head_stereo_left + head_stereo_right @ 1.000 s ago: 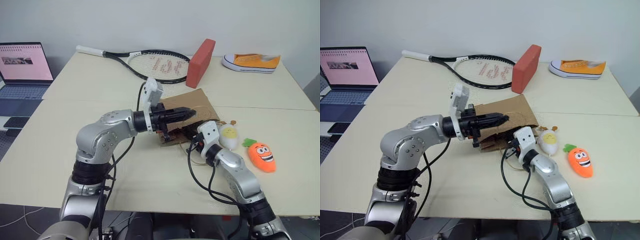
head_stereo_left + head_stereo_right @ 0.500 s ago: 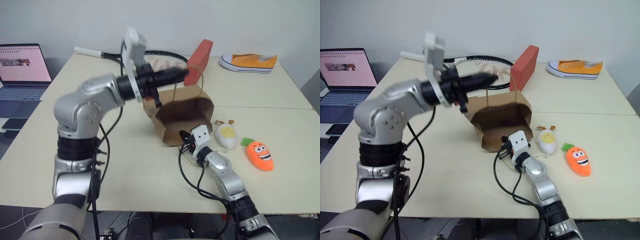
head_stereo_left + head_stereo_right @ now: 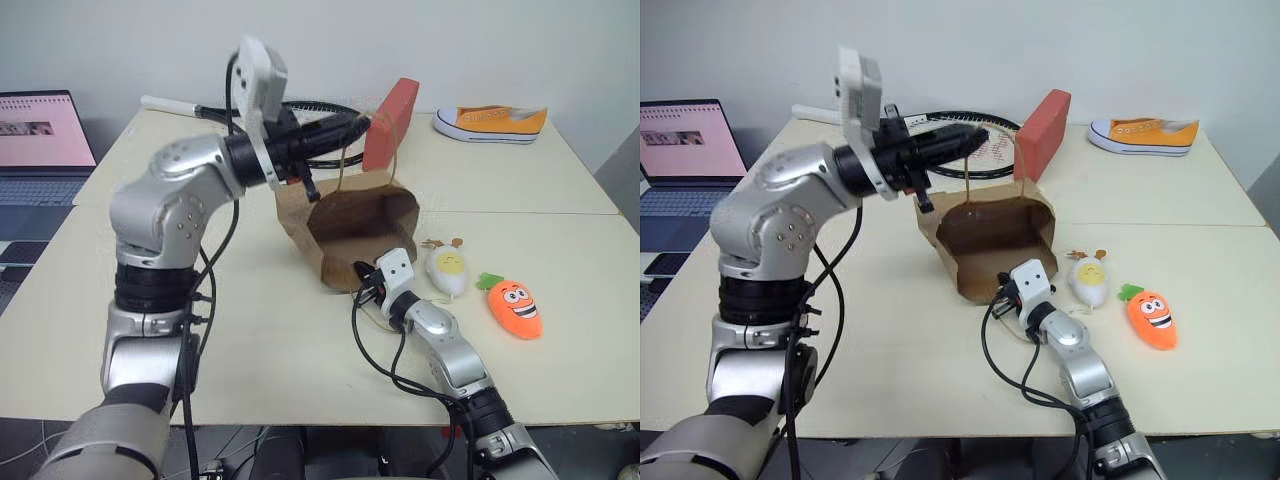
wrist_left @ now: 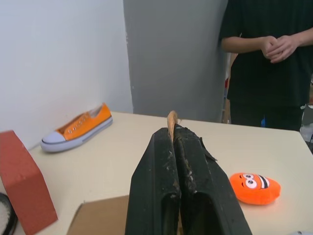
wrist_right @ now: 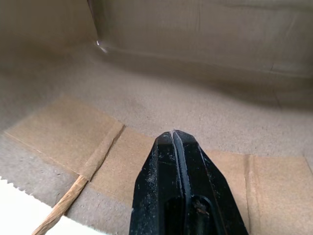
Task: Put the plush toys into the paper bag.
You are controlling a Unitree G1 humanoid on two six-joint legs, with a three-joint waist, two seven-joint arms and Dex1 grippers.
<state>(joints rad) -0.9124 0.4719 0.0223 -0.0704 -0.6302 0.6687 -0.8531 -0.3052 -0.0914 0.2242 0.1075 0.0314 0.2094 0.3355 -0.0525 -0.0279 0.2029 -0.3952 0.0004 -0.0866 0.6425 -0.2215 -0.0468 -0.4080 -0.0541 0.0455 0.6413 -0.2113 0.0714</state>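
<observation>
- Two tools work at the paper bag (image 3: 350, 230): the left tool (image 3: 345, 127) is raised above it, its black fingers pressed together on one tan twisted-paper handle (image 3: 341, 175), which hangs taut from the fingers to the bag's upper rim.
- From the left wrist camera, a stub of that handle pokes out between the closed fingers.
- Low at the bag's mouth, the right tool (image 5: 174, 138) has its fingers closed with nothing between them; its tip reaches just inside the opening, over the bag's inner paper wall.
- Lying on its side on the desk (image 3: 250, 330), the bag gapes toward the robot, its opening lifted by the held handle.
- Just right of the bag lies the white egg plush (image 3: 447, 272), with the orange carrot plush (image 3: 513, 309) beside it farther right, both outside the bag.
- Behind the bag stand a red block (image 3: 389, 124) and a tennis racket (image 3: 990, 150); an orange sneaker (image 3: 490, 123) sits at the far right of the desk.
- Off to the left is an open laptop (image 3: 45, 135).
- Beyond the desk stands a person (image 4: 266, 54) in dark clothes, hands clasped.
</observation>
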